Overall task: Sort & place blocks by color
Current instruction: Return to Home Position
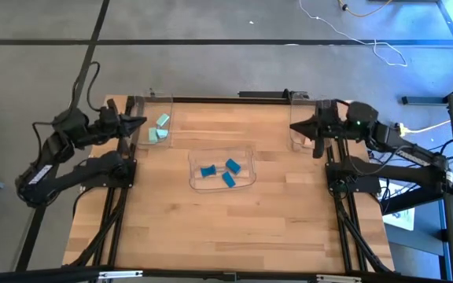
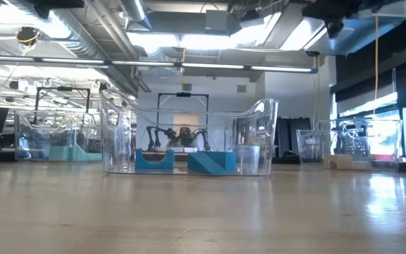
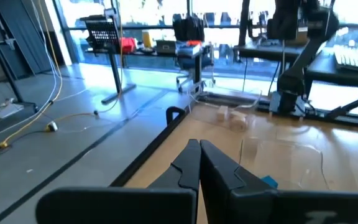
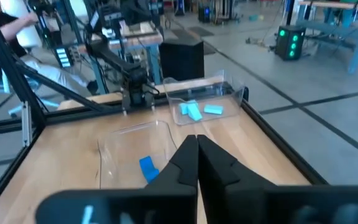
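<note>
Three bright blue blocks lie in the middle clear tray, also showing in the low view as blue blocks. Mint-teal blocks lie in the far-left tray, seen too as mint blocks. Tan blocks rest in the far-right tray; one tan block shows low. My left gripper hovers shut beside the mint tray, its tips together. My right gripper hovers shut over the far-right tray, its tips together.
The middle tray stands on the wooden table between the arms. The left tray and right tray sit at the far corners. Bare wood stretches toward the near edge. A person sits beyond the table.
</note>
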Controlling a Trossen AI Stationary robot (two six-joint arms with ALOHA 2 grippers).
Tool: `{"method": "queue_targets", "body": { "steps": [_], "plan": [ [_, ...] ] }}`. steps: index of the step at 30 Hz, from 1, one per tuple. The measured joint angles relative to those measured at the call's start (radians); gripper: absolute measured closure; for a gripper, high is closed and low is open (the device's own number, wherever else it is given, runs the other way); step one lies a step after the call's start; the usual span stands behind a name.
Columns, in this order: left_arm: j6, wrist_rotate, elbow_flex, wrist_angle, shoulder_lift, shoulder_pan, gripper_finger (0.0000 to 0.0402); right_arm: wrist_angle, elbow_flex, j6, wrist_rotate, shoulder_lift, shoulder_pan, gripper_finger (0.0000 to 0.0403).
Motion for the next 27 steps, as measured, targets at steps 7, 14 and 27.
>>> {"method": "queue_targets", "body": {
  "steps": [7,14,27],
  "plan": [
    [-0.056,-0.001,-0.087,0.026,-0.146,0.0,0.0401,0.069,-0.148,0.03,0.0,-0.163,0.0,0.0403],
    [-0.067,-0.001,-0.132,0.031,-0.267,0.0,0.0402,0.068,-0.232,0.032,0.001,-0.343,0.0,0.0403],
    [-0.087,-0.011,-0.194,0.042,-0.265,0.0,0.0401,0.183,-0.441,0.05,0.001,-0.633,0.0,0.0403]
  ]
}}
